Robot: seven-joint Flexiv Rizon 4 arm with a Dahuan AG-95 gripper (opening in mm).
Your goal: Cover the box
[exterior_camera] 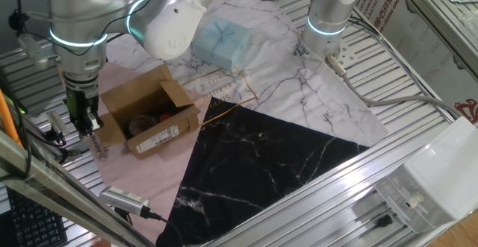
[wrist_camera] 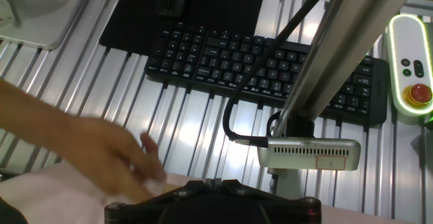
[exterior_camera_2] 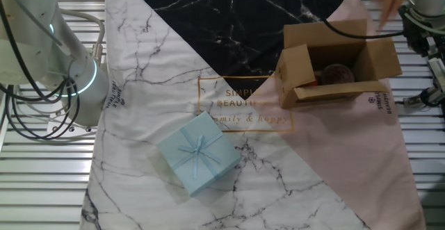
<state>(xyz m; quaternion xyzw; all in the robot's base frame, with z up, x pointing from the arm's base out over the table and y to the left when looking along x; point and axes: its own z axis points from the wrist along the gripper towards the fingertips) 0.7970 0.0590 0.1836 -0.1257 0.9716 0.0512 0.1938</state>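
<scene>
Box (exterior_camera: 146,119) sits open on the pink corner of the marbled cloth (exterior_camera: 299,90) spread over the table (exterior_camera: 418,90), all four flaps standing or splayed outward, white label on the long side facing one fixed view; something dark and round lies inside, too small to name; gripper (exterior_camera: 84,113) hangs just beside the box's short end, outside it, touching nothing that I can see; the fingers are together. Handling, as judgement: thin cardboard, light, likely to skid on the cloth if pushed low; flaps stiff along the crease and springy, so best pressed near the free edge and folded inward, short flaps first. Hand view looks away from the box, over a keyboard (wrist_camera: 264,65); a blurred human hand (wrist_camera: 88,153) crosses it; pale blue package (exterior_camera: 222,42) lies well apart.
</scene>
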